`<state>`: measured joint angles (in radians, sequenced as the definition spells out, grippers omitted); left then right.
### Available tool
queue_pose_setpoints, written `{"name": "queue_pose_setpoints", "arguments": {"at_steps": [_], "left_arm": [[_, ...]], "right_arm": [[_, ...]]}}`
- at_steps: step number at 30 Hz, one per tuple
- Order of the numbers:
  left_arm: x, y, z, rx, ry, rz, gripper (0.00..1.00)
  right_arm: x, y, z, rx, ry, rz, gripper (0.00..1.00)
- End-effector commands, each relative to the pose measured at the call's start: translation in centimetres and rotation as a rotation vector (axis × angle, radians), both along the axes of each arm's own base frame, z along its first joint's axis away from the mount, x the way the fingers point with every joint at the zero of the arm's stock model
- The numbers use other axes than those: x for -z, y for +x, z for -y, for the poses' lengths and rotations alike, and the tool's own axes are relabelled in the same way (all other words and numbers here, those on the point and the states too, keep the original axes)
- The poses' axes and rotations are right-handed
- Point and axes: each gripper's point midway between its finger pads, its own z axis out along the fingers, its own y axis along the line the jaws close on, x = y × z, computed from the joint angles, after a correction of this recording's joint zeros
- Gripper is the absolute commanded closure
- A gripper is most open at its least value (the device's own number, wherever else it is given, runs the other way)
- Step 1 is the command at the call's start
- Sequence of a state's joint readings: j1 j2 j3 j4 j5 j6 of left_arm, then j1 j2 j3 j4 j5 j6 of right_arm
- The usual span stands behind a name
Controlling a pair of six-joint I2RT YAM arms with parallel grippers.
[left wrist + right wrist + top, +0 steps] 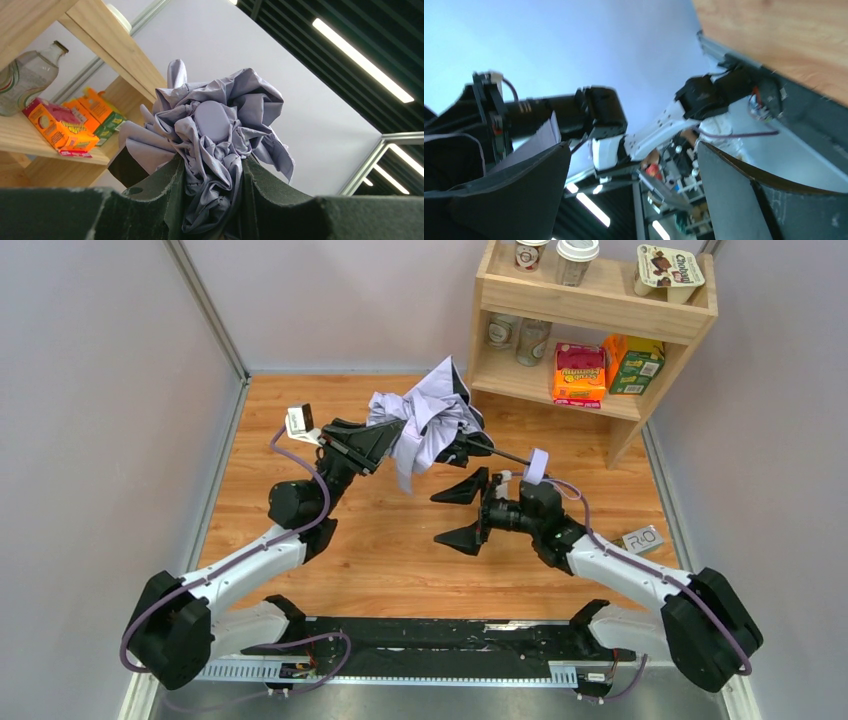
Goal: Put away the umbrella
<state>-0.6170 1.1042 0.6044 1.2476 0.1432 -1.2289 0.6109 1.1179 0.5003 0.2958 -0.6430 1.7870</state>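
The umbrella (428, 418) is a crumpled bunch of pale lavender fabric held above the wooden floor, just left of the shelf. Its slim black shaft (500, 453) sticks out to the right and ends in a lavender tab (537, 466). My left gripper (392, 448) is shut on the fabric from the left. In the left wrist view the folds of the umbrella (215, 125) are squeezed between both fingers of that gripper (212, 200). My right gripper (458, 513) stands wide open just below the shaft and touches nothing. In the right wrist view the right gripper (631, 190) has nothing between its fingers.
A wooden shelf (600, 310) stands at the back right with cups, jars, an orange box (579, 373) and a green box (634, 365). A small grey block (643, 538) lies on the floor by the right wall. Grey walls close in both sides.
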Motion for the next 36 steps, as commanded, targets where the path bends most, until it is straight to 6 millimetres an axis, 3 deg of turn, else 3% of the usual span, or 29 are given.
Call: {"name": "queue_pose_setpoints", "arguments": {"at_steps": [1,5,14,19,28,36], "left_arm": [[-2.7,-2.7,-1.1,0.017,-0.068,0.172,1.0],[-2.6,-2.6,-0.4,0.032,-0.049,0.197,1.0],[-2.4,-2.3,0.1,0.03,-0.029,0.208,1.0],[-2.2,-2.1,0.5,0.043,-0.03,0.196,1.0],[-1.9,-1.6,1.1,0.042,-0.017,0.191,1.0],[-1.5,-1.3,1.2,0.017,-0.006,0.19,1.0]], "right_arm": [[-8.4,-0.7,-2.3,-0.023,0.339,-0.274,0.0],[-9.0,-0.1,-3.0,0.019,0.365,-0.333,0.0],[-9.3,1.9,-2.1,0.169,0.389,-0.428,0.03],[-11.1,3.0,-2.1,0.2,0.454,-0.439,0.04],[-13.8,3.1,-4.0,0.155,0.521,-0.438,0.05],[-15.8,3.3,-4.4,0.167,0.622,-0.445,0.14]]}}
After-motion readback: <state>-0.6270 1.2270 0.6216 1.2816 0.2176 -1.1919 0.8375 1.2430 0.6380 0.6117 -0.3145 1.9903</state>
